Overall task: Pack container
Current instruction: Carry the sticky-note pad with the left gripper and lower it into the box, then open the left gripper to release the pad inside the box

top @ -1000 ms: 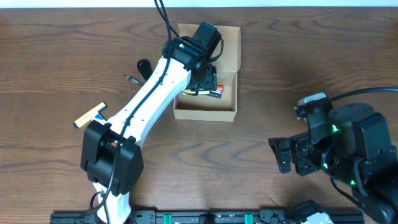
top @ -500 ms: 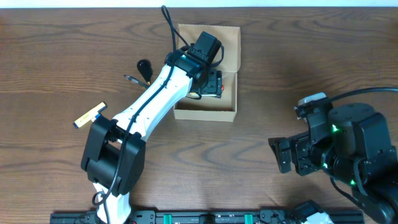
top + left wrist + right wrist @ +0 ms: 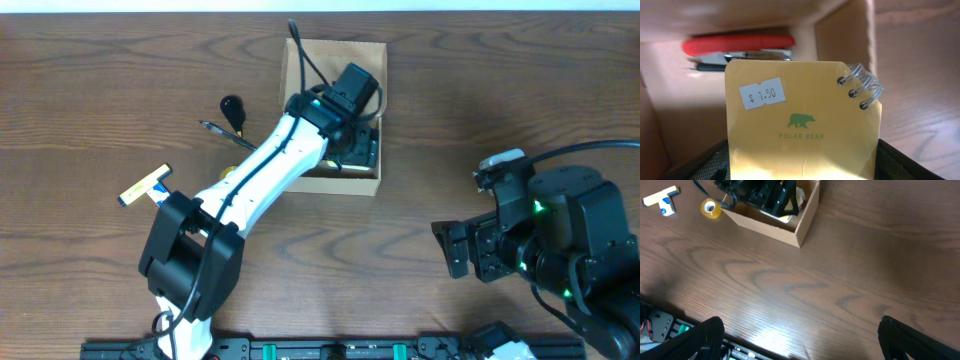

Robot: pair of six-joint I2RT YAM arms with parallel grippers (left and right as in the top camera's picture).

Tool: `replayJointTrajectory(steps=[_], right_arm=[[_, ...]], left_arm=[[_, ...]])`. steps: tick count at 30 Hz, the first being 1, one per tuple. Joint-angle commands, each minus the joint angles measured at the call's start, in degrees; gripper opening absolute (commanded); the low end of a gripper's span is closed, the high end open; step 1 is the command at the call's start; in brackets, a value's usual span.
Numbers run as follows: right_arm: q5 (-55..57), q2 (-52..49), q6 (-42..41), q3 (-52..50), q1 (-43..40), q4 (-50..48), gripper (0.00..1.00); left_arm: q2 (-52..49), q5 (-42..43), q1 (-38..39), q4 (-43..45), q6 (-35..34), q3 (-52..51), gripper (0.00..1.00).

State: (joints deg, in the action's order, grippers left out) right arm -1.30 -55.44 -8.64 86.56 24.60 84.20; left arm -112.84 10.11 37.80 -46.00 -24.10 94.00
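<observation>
- Since a second ago the left arm has swung right and deeper into the box (image 3: 331,186). The left gripper (image 3: 358,143) now sits over the right half instead of the left-middle. The right arm hasn't budged.
- Overhead: the box sits at the far middle of the table (image 3: 480,90), square to the table edge, open top facing up. The flap (image 3: 335,58) is folded back on the far side, so box plus flap runs near-to-far. No writing on its sides. A pen (image 3: 214,127) lies just left of it.
- Overhead: the right gripper (image 3: 458,250) is well off to the near right, nowhere near the box.
- Left wrist: the jaws are clamped on the sides of a yellow spiral notepad (image 3: 802,115) standing upright inside the box. It reads "POLAR BEAR" under a small green bear, and a white sticker (image 3: 762,93) says "$ 1.50". The coil is at its top right corner.
- Left wrist: behind it a red stapler (image 3: 737,44) lies against the box's back wall.
- Right wrist: the jaws are wide apart over bare table with nothing between them. The box shows at top left, with a tape roll (image 3: 711,208) just beside it.
</observation>
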Motion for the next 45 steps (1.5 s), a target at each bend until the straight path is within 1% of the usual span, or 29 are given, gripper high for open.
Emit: replayJointTrajectory(steps=[1,5,14,21,27,33,34,36,38,40,42,43,45], right_arm=[[0.6,0.0,0.6,0.7,-0.4,0.1,0.99],[0.6,0.0,0.6,0.7,-0.4,0.1,0.99],[0.7,0.0,0.6,0.7,-0.4,0.1,0.99],[0.6,0.0,0.6,0.7,-0.4,0.1,0.99],[0.7,0.0,0.6,0.7,-0.4,0.1,0.99],[0.6,0.0,0.6,0.7,-0.4,0.1,0.99],[0.7,0.0,0.6,0.7,-0.4,0.1,0.99],[0.6,0.0,0.6,0.7,-0.4,0.1,0.99],[0.6,0.0,0.6,0.7,-0.4,0.1,0.99],[0.6,0.0,0.6,0.7,-0.4,0.1,0.99],[0.6,0.0,0.6,0.7,-0.4,0.1,0.99],[0.7,0.0,0.6,0.7,-0.4,0.1,0.99],[0.6,0.0,0.6,0.7,-0.4,0.1,0.99]], left_arm=[[-0.3,-1.7,0.2,-0.7,-2.1,-0.2,0.06],[-0.3,-3.3,0.3,-0.7,-5.9,-0.2,0.06],[-0.3,-6.9,2.0,-1.0,-8.3,-0.2,0.06],[-1.9,-5.4,2.1,-1.0,-10.1,-0.3,0.06],[-2.1,-5.6,2.1,-1.1,-12.0,-0.3,0.06],[-2.1,-5.6,2.1,-0.5,-11.9,-0.3,0.06],[-2.1,-5.6,2.1,-0.5,-11.9,-0.3,0.08],[-2.1,-5.6,2.1,-0.4,-11.9,-0.4,0.23],[-2.1,-5.6,2.1,-0.4,-11.9,-0.3,0.29],[-2.1,-5.6,2.1,-0.2,-11.9,-0.3,0.39],[-2.1,-5.6,2.1,-0.2,-11.9,-0.3,0.45],[-2.1,-5.6,2.1,-0.2,-11.9,-0.3,0.54],[-2.1,-5.6,2.1,-0.1,-11.9,-0.3,0.6]])
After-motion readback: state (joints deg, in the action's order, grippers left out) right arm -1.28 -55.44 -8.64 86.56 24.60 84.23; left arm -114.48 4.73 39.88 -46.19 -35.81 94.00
